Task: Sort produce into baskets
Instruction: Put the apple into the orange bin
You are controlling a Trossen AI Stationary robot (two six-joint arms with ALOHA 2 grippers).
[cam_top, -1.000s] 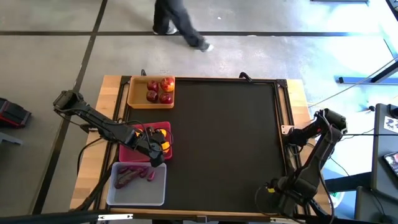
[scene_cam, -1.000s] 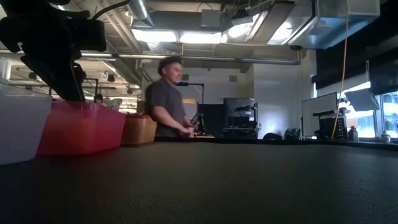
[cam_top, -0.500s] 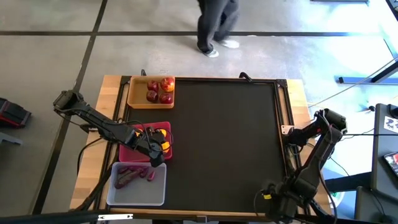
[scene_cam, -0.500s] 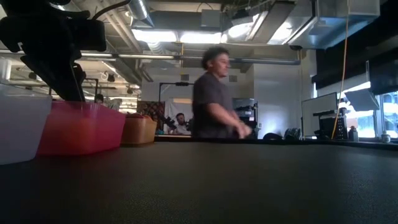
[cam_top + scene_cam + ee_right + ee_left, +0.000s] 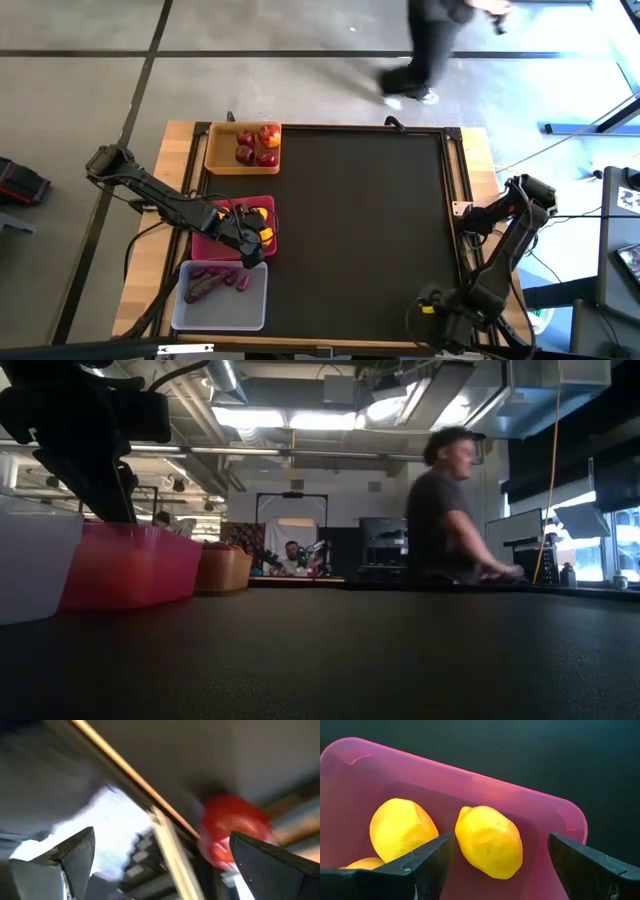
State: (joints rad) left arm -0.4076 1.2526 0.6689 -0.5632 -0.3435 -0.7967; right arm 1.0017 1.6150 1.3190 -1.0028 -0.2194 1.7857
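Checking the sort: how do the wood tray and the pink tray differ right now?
The wood tray holds round red apples; the pink tray holds yellow lemons. The wood tray sits at the table's far edge, clear of both arms; the pink tray sits nearer, with the open left gripper over it. Both are shallow rectangles of like size, each holding one kind.
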